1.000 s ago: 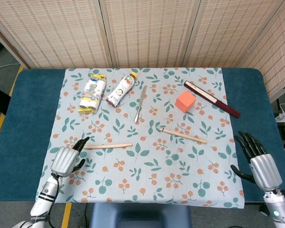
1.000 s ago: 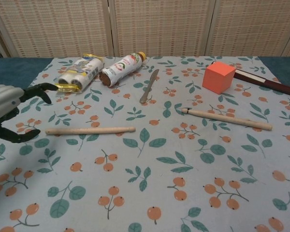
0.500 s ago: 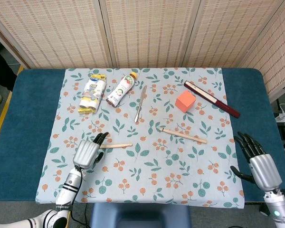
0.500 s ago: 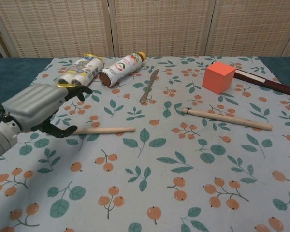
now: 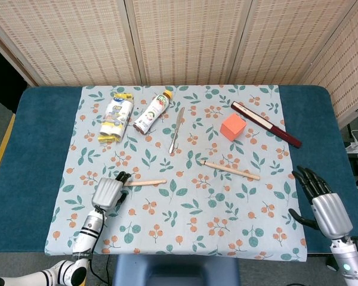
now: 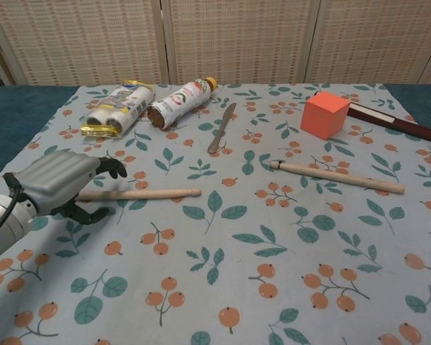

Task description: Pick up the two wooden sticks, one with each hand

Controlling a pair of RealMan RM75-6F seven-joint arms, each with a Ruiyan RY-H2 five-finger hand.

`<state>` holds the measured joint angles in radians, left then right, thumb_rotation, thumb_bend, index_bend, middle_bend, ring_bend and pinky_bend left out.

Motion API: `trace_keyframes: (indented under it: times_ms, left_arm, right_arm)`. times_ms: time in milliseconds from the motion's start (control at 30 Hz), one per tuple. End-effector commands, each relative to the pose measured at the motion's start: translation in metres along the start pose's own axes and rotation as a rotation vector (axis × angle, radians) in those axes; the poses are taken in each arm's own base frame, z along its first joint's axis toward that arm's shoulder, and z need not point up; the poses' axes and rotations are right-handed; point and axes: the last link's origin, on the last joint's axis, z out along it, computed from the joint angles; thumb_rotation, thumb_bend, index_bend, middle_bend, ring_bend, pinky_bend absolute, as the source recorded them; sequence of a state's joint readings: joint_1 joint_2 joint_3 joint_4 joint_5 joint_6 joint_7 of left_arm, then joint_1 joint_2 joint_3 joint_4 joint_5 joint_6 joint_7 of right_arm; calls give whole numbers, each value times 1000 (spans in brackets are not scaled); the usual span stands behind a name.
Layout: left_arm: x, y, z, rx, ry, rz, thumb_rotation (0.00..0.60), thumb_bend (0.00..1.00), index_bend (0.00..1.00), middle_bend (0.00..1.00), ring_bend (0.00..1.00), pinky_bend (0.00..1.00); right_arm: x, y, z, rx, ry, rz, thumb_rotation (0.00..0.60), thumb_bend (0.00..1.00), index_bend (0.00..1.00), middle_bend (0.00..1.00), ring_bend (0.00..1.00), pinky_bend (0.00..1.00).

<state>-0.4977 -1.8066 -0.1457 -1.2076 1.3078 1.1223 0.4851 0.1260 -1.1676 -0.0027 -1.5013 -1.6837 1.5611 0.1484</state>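
Left hand [image 6: 57, 185] fingers curl open over near stick [image 6: 147, 193] end; right hand [image 5: 325, 205] spread open

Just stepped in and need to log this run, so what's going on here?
A two-handed robot is going after two wooden sticks on a patterned cloth. Its left hand is down over the end of the left stick, fingers curled around it, though the stick lies flat and a firm grip isn't clear. The right hand hovers open at the table's edge, apart from the right stick, which lies untouched.

Woven screen panels [image 5: 185, 39] stand behind the blue table [image 5: 33, 155].
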Motion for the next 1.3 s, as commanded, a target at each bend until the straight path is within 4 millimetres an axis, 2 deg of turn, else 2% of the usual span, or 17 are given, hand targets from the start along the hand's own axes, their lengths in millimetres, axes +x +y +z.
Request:
trace_keyframes:
  times_ms: [33,267,533,767,933,1033,1300]
  left_arm:
    - [-1,1,1,9,9,-3,600,340,267,278,1000,1000]
    - [-6,6,3,42,50,9,600,339,371,389,1000,1000]
    - [-15,11,5,42,25,9,600,338,372,393,1000,1000]
    - [-13,14,6,46,42,3,600,340,392,414,1000,1000]
    - [-13,16,5,44,63,17,600,348,524,564,1000,1000]
    - [-16,14,5,46,51,20,600,355,564,608,1000,1000]
    - [-24,9,2,59,16,21,600,355,530,599,1000,1000]
  right_arm:
    - [0,0,1,-2,-4,0,600,142,31,0,0,172]
    - [1,1,1,-7,-14,0,600,142,31,0,0,172]
    - [2,2,2,-14,-11,3,600,142,31,0,0,173]
    - [3,2,1,-17,-12,5,600,142,31,0,0,174]
    - [3,2,1,-20,-13,5,600,142,31,0,0,174]
    - [3,2,1,-21,-13,5,600,142,31,0,0,174]
    - [3,2,2,-22,-16,3,600,142,31,0,0,174]
